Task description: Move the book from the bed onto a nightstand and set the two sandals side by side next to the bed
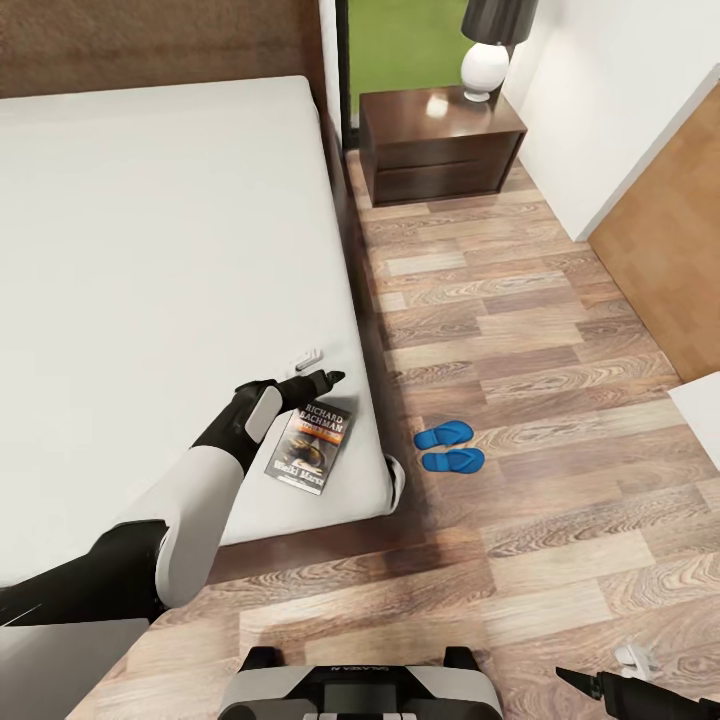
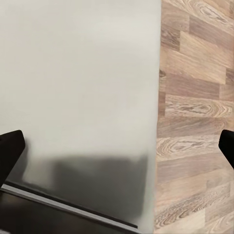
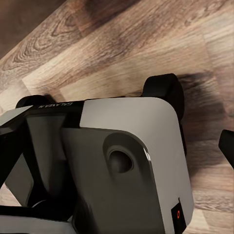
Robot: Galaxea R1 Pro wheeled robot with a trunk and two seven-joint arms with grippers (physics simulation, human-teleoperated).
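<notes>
Reaching left gripper: hovers over the bed's near right corner, just above the book's top edge; contact with the book cannot be told.
Left fingers: dark tips sit at opposite edges of the left wrist view, spread wide, nothing between them but white mattress, floor and the book's edge at the bottom.
Right gripper: low by the robot's base; one dark fingertip is cut by the frame edge, so its spread cannot be told.
Book: flat on the mattress near the bed's right edge, close to the near corner, its top partly under the gripper.
Bed: cut off at the frame's left.
Sandals: two blue flip-flops side by side on the floor, beside the bed's near right corner.
Nightstand: against the far wall, right of the bed's head; its lamp is cut off at the top.
</notes>
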